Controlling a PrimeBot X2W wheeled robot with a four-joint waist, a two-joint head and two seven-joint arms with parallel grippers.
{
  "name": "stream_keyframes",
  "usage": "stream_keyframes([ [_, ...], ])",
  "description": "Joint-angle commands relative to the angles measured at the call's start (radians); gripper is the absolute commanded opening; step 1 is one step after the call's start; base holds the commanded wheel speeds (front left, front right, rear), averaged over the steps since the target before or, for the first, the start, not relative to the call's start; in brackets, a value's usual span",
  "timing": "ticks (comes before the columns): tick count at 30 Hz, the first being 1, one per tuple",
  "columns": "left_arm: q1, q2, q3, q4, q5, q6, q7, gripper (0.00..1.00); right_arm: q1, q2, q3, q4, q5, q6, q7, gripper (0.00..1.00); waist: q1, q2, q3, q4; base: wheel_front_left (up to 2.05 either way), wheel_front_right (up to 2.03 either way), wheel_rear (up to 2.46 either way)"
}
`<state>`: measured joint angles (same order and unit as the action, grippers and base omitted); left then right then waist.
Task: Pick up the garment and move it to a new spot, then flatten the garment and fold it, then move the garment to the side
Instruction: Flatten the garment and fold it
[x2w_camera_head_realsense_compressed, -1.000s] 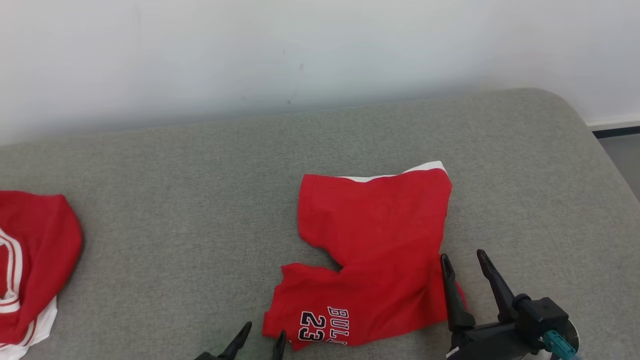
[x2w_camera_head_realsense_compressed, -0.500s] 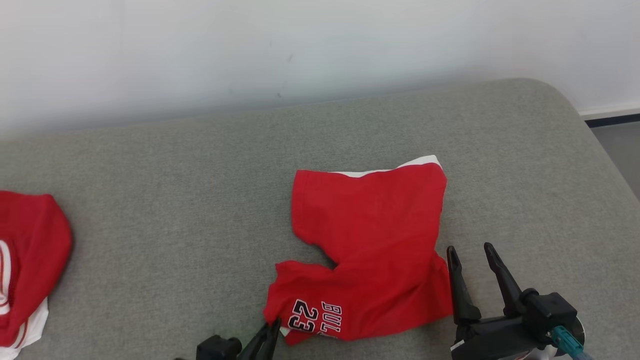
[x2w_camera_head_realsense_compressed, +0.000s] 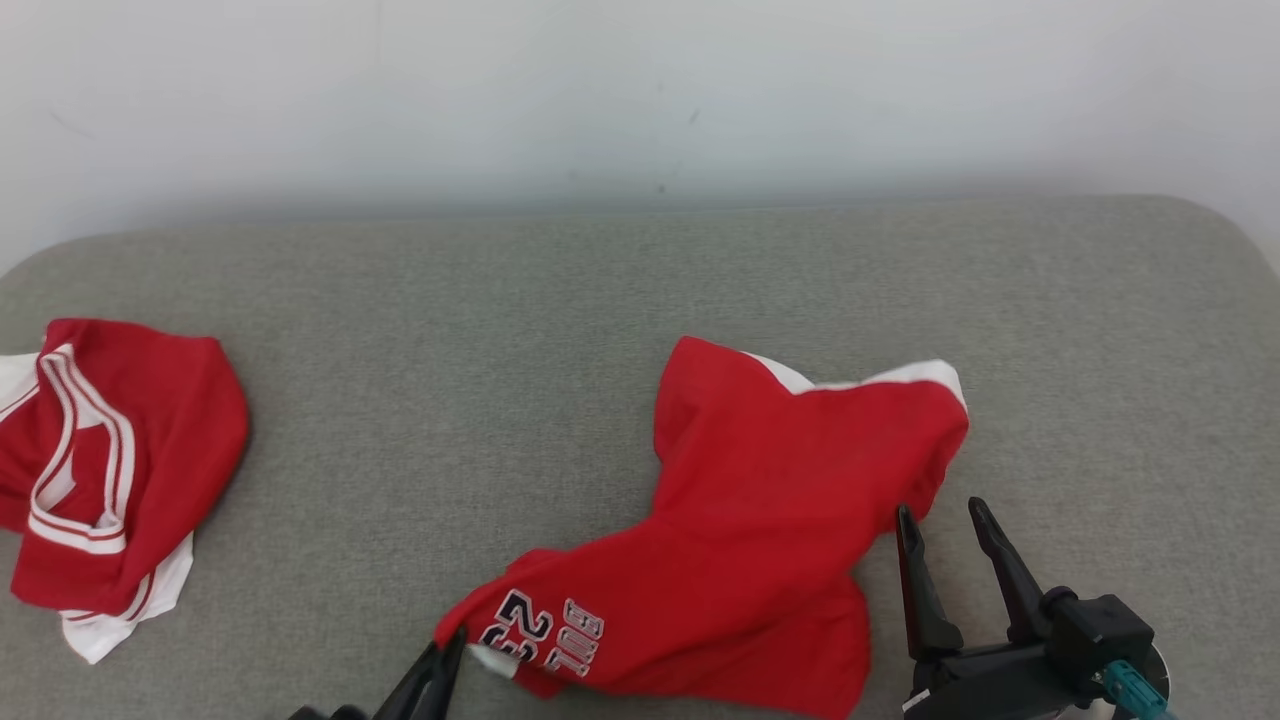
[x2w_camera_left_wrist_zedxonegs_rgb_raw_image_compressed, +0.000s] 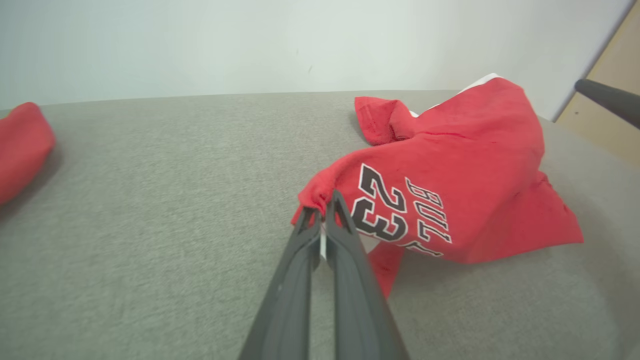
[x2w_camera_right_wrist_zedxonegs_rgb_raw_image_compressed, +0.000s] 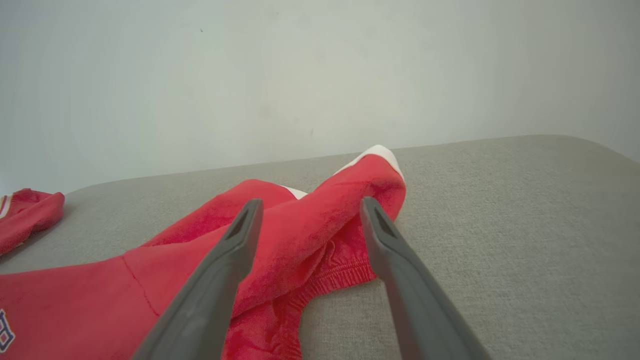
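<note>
Two grippers: left gripper (x2w_camera_head_realsense_compressed: 450, 645) at seven o'clock, clamped on the printed corner of the shorts (x2w_camera_head_realsense_compressed: 760, 500); right gripper (x2w_camera_head_realsense_compressed: 941, 512) at four o'clock, spread open, empty, beside them on the cushion (x2w_camera_head_realsense_compressed: 500, 330).

Plain indoor room, home or test space, can't tell which. Bare white wall (x2w_camera_head_realsense_compressed: 640, 90) with faint scuffs sits right behind a wide grey upholstered surface (x2w_camera_head_realsense_compressed: 500, 300) with rounded corners, mattress- or sofa-like. Red shorts (x2w_camera_head_realsense_compressed: 780, 500) and a red-and-white garment (x2w_camera_head_realsense_compressed: 110, 470) lie on it, and a tan panel (x2w_camera_left_wrist_zedxonegs_rgb_raw_image_compressed: 610, 130) shows at the left wrist view's edge.
</note>
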<state>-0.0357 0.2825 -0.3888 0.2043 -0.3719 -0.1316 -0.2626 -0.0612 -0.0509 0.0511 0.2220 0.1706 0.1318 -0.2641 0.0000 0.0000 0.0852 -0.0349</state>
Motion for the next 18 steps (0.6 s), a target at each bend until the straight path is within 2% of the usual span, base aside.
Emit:
stream_keyframes([
  [1,0.027,0.014,0.009,-0.020,0.003,0.002,-0.002,0.00,-0.002,0.001,-0.001,0.001,0.003,-0.002,-0.001,1.00,0.0000,0.0000,0.004,0.025,0.00,0.00,0.00],
  [6,0.120,0.063,0.043,-0.101,0.001,0.018,-0.002,0.00,-0.013,0.001,-0.010,0.003,0.002,-0.002,-0.001,1.00,0.0000,0.0000,0.024,0.039,0.00,0.00,0.00],
  [11,0.170,0.067,0.040,-0.099,-0.006,0.033,0.005,0.01,-0.008,0.001,-0.022,0.014,0.001,-0.002,-0.001,1.00,0.0000,0.0000,0.031,0.043,0.00,0.00,0.00],
  [12,0.174,0.054,0.042,-0.089,-0.014,0.036,0.004,0.36,-0.005,0.001,-0.021,0.017,0.000,-0.002,-0.001,1.00,0.0000,0.0000,0.028,0.041,0.00,0.00,0.00],
  [13,0.174,0.049,0.041,-0.079,-0.011,0.040,0.002,1.00,-0.001,0.001,-0.021,0.020,0.000,-0.002,-0.001,1.00,0.0000,0.0000,0.025,0.040,0.00,0.00,0.00],
  [18,0.143,0.009,0.060,-0.081,0.004,0.046,-0.002,1.00,-0.002,0.001,-0.038,0.026,-0.006,-0.002,-0.001,1.00,0.0000,0.0000,0.012,0.032,0.00,0.00,0.00],
])
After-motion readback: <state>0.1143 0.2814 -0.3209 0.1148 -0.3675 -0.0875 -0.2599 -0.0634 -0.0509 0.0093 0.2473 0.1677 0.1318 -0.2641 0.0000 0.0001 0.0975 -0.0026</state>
